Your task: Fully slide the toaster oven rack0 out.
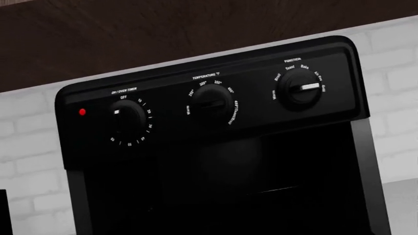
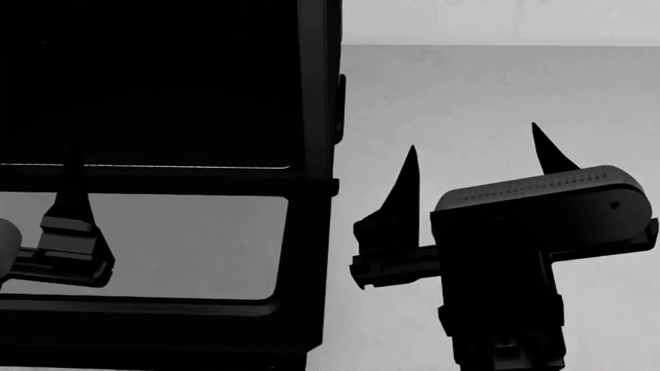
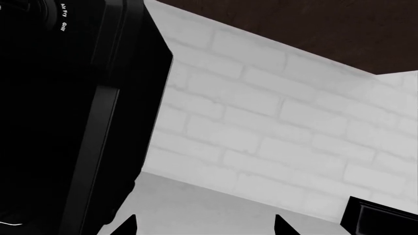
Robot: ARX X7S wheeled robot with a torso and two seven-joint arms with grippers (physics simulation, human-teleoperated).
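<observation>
Toaster oven (image 2: pixel 165 85) on grey counter (image 2: pixel 484 100), white brick wall (image 3: pixel 261 127); right fingers (image 2: pixel 407 185) wide.

1. The toaster oven (image 1: pixel 216 147) is a large matte black box. Its upper panel carries three round knobs with white labels – timer, temperature, function – and a small red light at one end. Below the panel the cavity is dark.
2. Its door (image 2: pixel 299 232), a black frame around clear glass, hangs open and lies flat in the head view.
3. The rack0 (image 2: pixel 154 100) is a black grille of fine bars inside the cavity – its thin pale front bar lies at the cavity mouth, just behind the door.
</observation>
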